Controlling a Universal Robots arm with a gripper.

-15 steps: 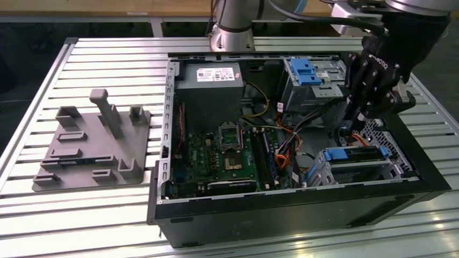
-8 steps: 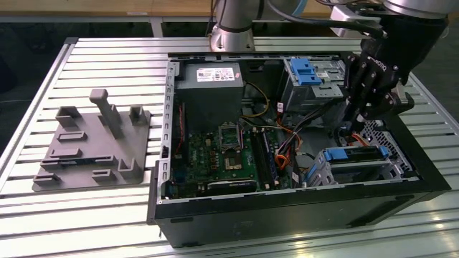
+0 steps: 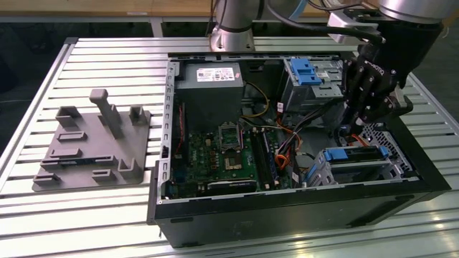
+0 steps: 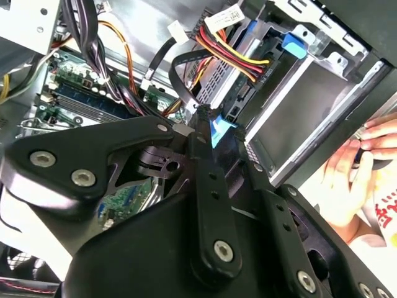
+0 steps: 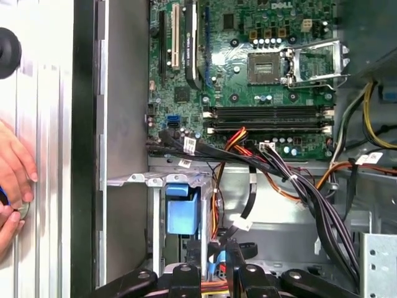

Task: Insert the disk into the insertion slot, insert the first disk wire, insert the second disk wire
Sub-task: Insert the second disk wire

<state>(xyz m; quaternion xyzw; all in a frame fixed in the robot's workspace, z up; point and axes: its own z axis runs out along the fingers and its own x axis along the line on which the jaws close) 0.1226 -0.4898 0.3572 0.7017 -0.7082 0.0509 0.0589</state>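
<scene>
My gripper (image 4: 209,127) is pinching shut on a blue plug (image 4: 222,131), and my fingers are hiding its cable. Just beneath my fingertips, the disk (image 3: 355,155) is sitting inside the insertion slot (image 3: 387,145), which is covering most of it.

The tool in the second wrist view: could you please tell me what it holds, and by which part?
The tool is shut on a small blue connector, pinched across its plastic body, apparently a cable's end.
</scene>
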